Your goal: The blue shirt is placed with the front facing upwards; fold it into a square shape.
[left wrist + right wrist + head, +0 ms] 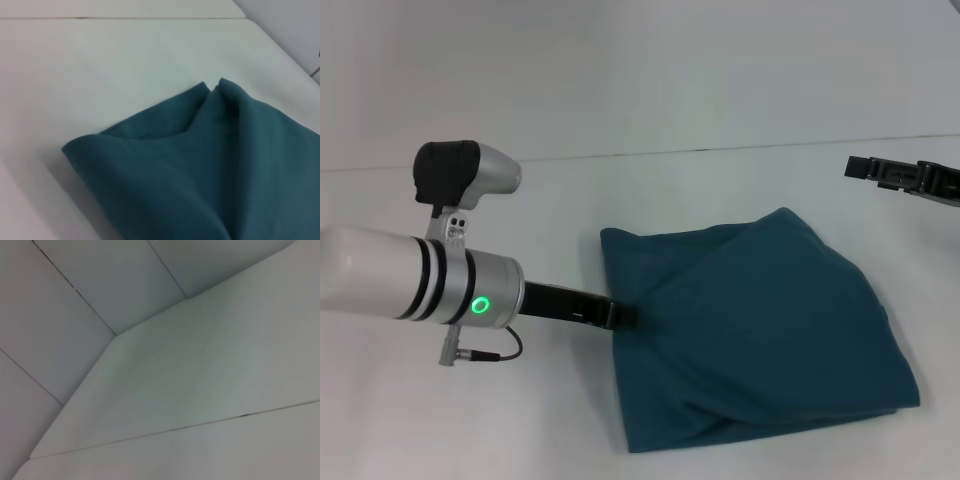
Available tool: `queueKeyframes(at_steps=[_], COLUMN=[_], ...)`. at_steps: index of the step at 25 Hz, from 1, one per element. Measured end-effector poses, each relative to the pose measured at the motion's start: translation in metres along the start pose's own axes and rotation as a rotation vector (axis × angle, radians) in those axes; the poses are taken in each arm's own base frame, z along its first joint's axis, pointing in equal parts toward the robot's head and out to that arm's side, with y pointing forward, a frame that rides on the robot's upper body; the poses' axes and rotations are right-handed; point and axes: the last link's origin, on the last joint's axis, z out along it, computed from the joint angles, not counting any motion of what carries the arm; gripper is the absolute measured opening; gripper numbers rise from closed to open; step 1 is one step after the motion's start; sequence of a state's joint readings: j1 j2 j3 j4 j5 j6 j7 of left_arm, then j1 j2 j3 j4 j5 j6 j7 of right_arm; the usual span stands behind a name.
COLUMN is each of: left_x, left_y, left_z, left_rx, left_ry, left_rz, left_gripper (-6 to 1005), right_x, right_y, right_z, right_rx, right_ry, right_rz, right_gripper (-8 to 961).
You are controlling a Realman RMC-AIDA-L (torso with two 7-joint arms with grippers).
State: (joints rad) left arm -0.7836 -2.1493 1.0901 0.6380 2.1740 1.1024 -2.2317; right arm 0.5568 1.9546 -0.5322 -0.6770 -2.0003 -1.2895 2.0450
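The left pincer, I cannot tell if gripping, touches the folded teal-blue cotton shirt; next, smooth it square.

A dark teal-blue shirt lies folded into a rough, rumpled square on the white table, plain fabric up, no print showing.

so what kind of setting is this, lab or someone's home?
Probably a lab or test bench, not a home. The blue shirt lies folded on a plain white table, with the left gripper at its edge, the right gripper off to the side and bare pale panels behind.
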Motion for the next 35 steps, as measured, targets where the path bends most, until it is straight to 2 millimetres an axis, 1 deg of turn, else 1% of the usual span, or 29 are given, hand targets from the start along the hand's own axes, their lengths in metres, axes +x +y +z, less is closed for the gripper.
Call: queueKeyframes(at_steps=[9,15,18,23,30,35], left_x=[0.002,0.004,0.003,0.001,-0.003,-0.005], left_y=[-0.008,-0.02,-0.027,-0.034,-0.036,-0.039], left_z=[-0.009,-0.025,-0.035,-0.047,-0.048,-0.055], left_rx=[0.016,0.045,0.06,0.07,0.067,0.059], left_ry=[-0.002,0.002,0.008,0.013,0.024,0.058], left_rz=[0.012,0.012,0.008,-0.006,-0.025,-0.068], left_gripper=[19,20,20,19,20,84], right_x=[0.004,0.005,0.006,0.006,0.005,0.009], right_y=[0.001,0.002,0.001,0.002,0.003,0.004], right_z=[0.002,0.003,0.003,0.003,0.005,0.002], right_rx=[-0.005,-0.007,-0.006,-0.007,-0.011,-0.027], right_ry=[0.001,0.002,0.003,0.003,0.012,0.035], right_rz=[0.01,0.011,0.011,0.01,0.002,-0.006], right_gripper=[900,900,900,900,899,899])
